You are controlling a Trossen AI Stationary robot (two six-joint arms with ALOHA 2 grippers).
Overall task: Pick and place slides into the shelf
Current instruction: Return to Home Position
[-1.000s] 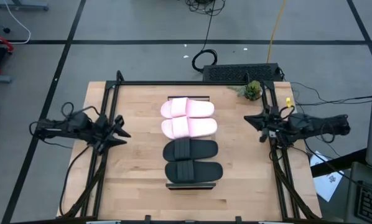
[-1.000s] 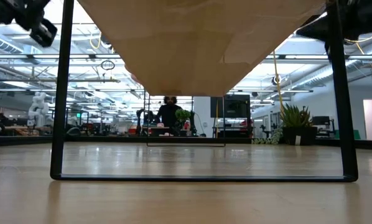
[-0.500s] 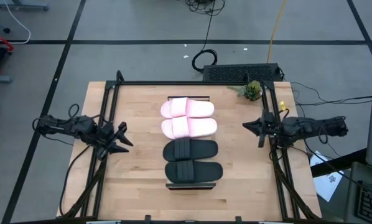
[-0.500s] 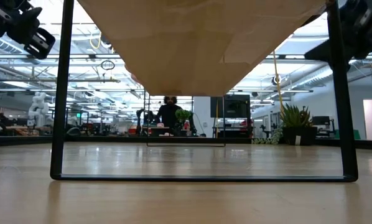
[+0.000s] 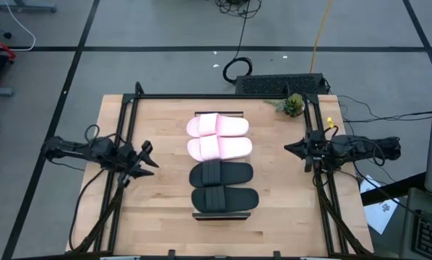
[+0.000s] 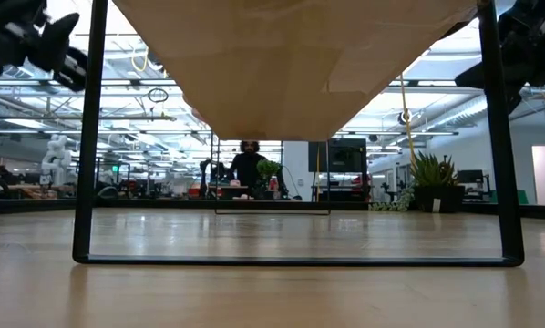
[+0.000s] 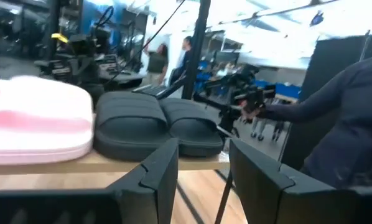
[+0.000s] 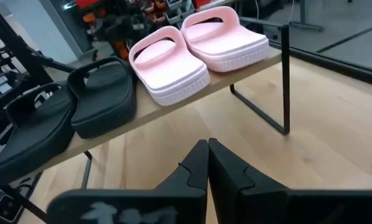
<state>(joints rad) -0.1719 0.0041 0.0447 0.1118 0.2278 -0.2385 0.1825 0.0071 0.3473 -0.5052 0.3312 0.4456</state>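
All slides lie side by side on the shelf [image 5: 221, 214] at the table's middle. The pink pair [image 5: 218, 137] sits at its far end and the black pair [image 5: 223, 186] at its near end. In the low view the shelf [image 6: 291, 64] shows from below, standing on its black legs. My left gripper [image 5: 149, 159] hovers open to the shelf's left, facing the black slides [image 7: 148, 121]. My right gripper [image 5: 288, 147] hovers shut to the shelf's right, facing the pink slides [image 8: 195, 53] and the board's edge [image 8: 147, 116].
A small potted plant [image 5: 293, 105] stands at the table's far right corner. Black frame rails run along the table's left [image 5: 122, 130] and right [image 5: 318, 173] sides. A person's dark sleeve [image 7: 348, 124] shows beyond the table, and another person [image 6: 248, 164] stands far off in the room.
My left gripper has moved toward the table's near edge and slightly toward the shelf. My right gripper has shifted a little toward the near edge. The slides and shelf have kept still.
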